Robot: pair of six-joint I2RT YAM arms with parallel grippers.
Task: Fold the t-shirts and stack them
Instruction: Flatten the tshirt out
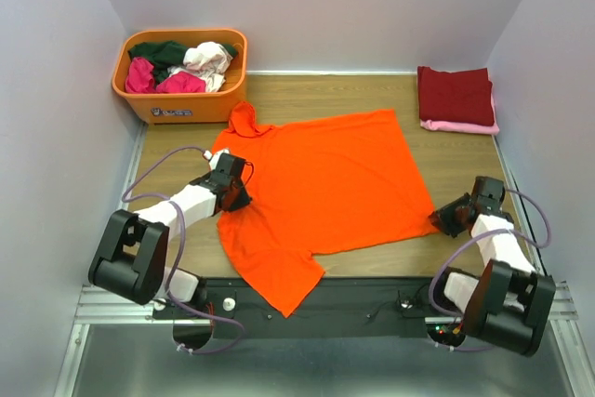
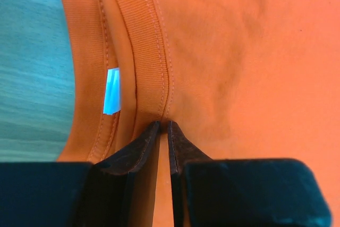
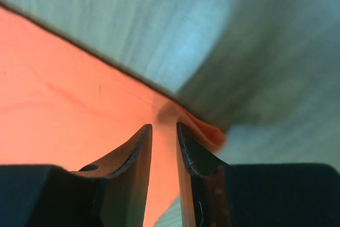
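A bright orange t-shirt (image 1: 325,174) lies spread flat on the wooden table, one sleeve hanging over the near edge. My left gripper (image 1: 240,196) sits at its neck opening. In the left wrist view the left gripper (image 2: 163,126) is shut on the ribbed collar (image 2: 151,51), beside a white label (image 2: 111,91). My right gripper (image 1: 441,219) is at the shirt's right hem corner. In the right wrist view the right gripper (image 3: 163,127) is part open at the orange cloth (image 3: 64,104), with the corner bunched beyond the tips.
An orange plastic tub (image 1: 149,104) at the back left holds crumpled dark green (image 1: 165,51), magenta (image 1: 141,76) and whitish-pink (image 1: 209,60) shirts. A folded dark red shirt (image 1: 456,95) lies on a pink one (image 1: 460,125) at the back right. Walls close in on both sides.
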